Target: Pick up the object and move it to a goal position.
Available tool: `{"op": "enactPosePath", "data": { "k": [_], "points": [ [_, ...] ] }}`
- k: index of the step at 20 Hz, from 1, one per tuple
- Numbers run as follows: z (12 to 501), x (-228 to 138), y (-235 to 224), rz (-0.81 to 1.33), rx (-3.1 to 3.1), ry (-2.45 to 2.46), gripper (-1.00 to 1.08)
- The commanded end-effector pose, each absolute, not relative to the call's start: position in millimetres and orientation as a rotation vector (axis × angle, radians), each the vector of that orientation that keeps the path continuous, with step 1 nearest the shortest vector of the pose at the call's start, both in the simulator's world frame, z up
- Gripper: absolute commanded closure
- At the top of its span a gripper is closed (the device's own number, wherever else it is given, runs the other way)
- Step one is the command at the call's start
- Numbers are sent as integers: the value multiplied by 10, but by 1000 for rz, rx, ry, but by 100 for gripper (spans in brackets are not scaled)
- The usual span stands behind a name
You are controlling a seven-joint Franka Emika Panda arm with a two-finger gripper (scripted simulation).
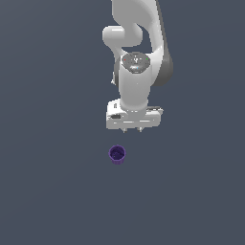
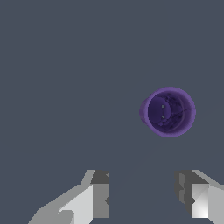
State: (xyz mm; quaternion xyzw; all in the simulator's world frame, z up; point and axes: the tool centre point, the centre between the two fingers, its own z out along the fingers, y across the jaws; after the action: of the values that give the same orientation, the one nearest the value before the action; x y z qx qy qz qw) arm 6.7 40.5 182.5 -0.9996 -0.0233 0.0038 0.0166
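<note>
Plain slate-grey ground (image 1: 52, 191) everywhere, flat and unmarked, filling both views. On it, standing upright with its hollow mouth facing up: small dark purple cup (image 1: 117, 154), round-walled, inside darker than the rim, seen almost straight down the bore from the wrist view (image 2: 168, 111). Alone on the surface, touching nothing. Well clear of the fingers (image 2: 99, 199): neither pad in contact, cup not between them but ahead of the tips and shifted toward the second finger (image 2: 192, 197), with a band of bare grey ground separating cup from both. Pads set wide apart, a broad empty gap of floor showing between them, nothing held. In the exterior view, gripper (image 1: 133, 128) hanging above the ground, pointed downward, only two short tips visible under the white hand block, with the cup lower in the picture and slightly toward the exterior view's left of those tips. Above the hand, white wrist and arm links (image 1: 139, 48) rising out of the top of the picture, a round grey joint cap facing the camera.
</note>
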Motion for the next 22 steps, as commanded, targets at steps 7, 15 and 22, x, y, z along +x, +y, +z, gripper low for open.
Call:
{"op": "enactPosePath", "data": {
  "k": [7, 15, 22],
  "points": [
    [1750, 180, 378, 38, -3116, -311, -20],
    [1628, 347, 324, 88, -3090, -678, -20],
    [1508, 490, 260, 143, -3025, -1005, -20]
  ]
}}
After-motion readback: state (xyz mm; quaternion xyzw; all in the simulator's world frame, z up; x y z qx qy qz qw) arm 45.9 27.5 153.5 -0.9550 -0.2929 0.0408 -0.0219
